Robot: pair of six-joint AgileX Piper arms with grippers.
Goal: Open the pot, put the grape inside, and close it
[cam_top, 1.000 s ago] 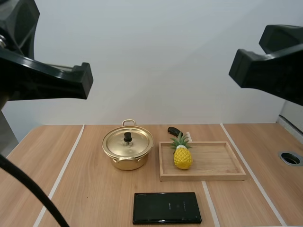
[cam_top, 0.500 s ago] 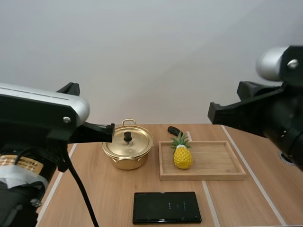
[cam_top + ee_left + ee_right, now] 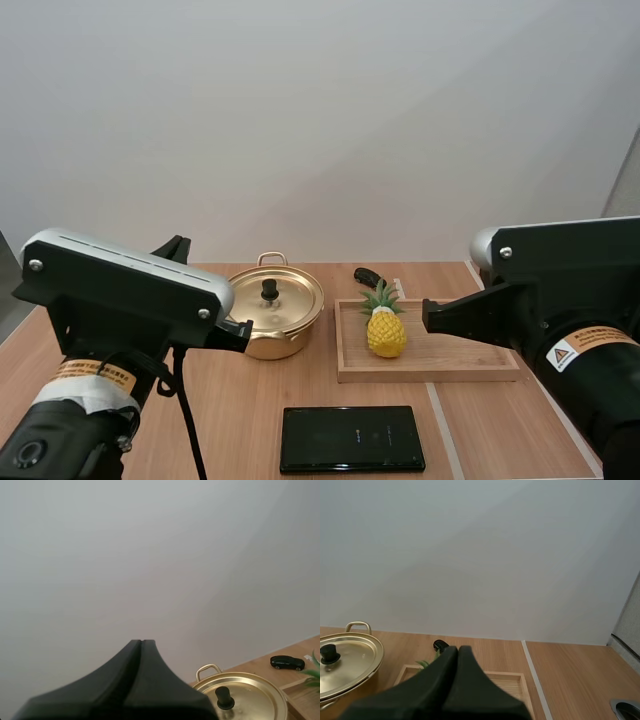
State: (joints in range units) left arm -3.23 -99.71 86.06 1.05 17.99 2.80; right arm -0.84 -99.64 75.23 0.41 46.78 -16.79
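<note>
Left gripper [image 3: 141,644]: fingers pressed together into one dark wedge, nothing between them, raised above the table [image 3: 500,420] and pointing past the pot [image 3: 270,318]. Right gripper [image 3: 457,651]: fingers likewise closed against each other, empty, aimed over the wooden tray [image 3: 440,372]. High view: left arm [image 3: 120,300] fills the near left, right arm [image 3: 560,310] the near right, both well apart from the objects. The gold pot sits mid-table with its lid [image 3: 285,300] on and a black knob [image 3: 269,290] at the lid's centre. One loop handle shows at the far rim. The tray lies just beside the pot on its right, not touching. The fruit present is a yellow pineapple [image 3: 386,333] with a green crown, resting inside the tray at the end nearest the pot, crown toward the far side. A small black toy car [image 3: 367,277] sits on the table behind the tray's far left corner. A flat black slab [image 3: 352,438] lies on the near table, in front of the gap between pot and tray.
</note>
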